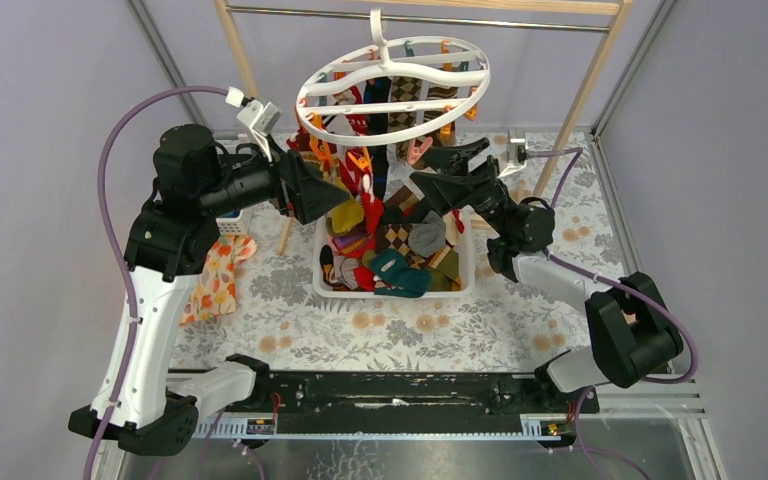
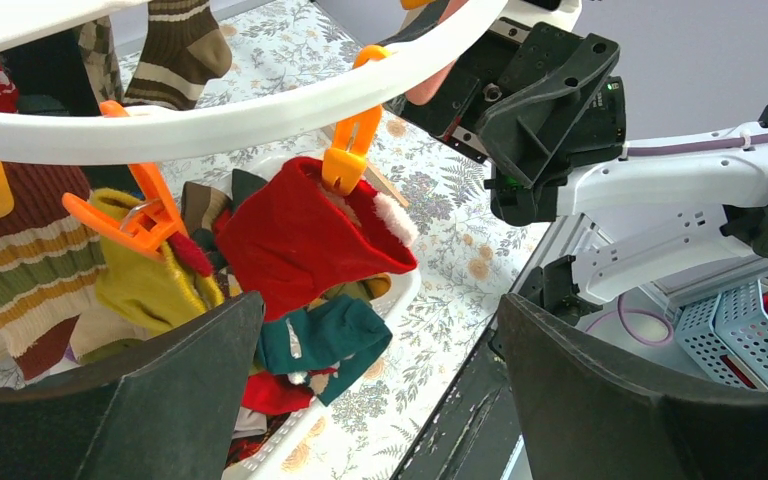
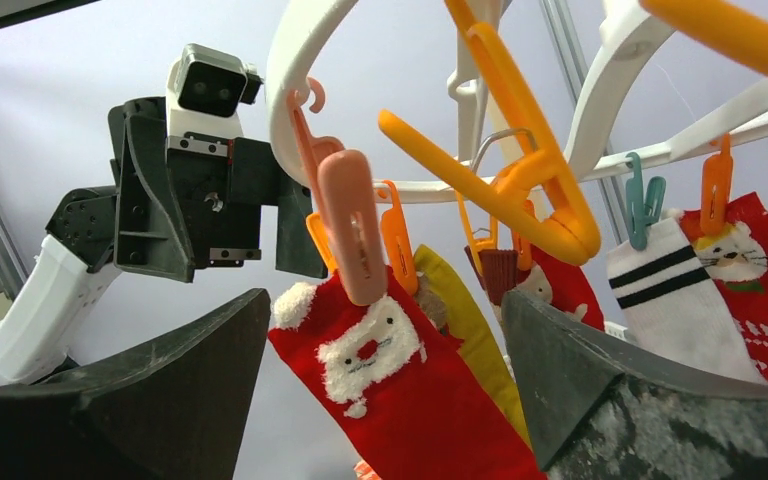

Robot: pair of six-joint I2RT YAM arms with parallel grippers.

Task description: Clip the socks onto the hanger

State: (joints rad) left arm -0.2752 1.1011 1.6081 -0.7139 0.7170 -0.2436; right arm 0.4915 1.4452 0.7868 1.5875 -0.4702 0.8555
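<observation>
Since both grippers stand empty beside the hanger (image 1: 392,75), the step in hand is judged to be the right gripper's moving in to close on the pink clip.

**Position.** The hanger hangs from the wooden-framed rail (image 1: 590,90) over the table's (image 1: 520,320) far edge. The loose socks (image 1: 400,255) lie heaped in the white basket (image 1: 465,270) at mid-table, below it.

**Grippers.** The left gripper (image 1: 345,195) and the right gripper (image 1: 430,178) face each other under the ring, fingers spread, pinching nothing.

**Recommendation.**
- Bring the right arm in level, so no finger catches the ring or the Santa sock (image 3: 380,350) hanging between the arms.
- Close the right fingers on the pink clip alone.
- The pink clip is the likely target.

**Not established.**
- Whether the pink clip (image 3: 352,235) or an orange one behind it bears the Santa sock.
- The number of free clips, since the ring and hung socks screen the far side.
- The depth of the heap in the basket
</observation>
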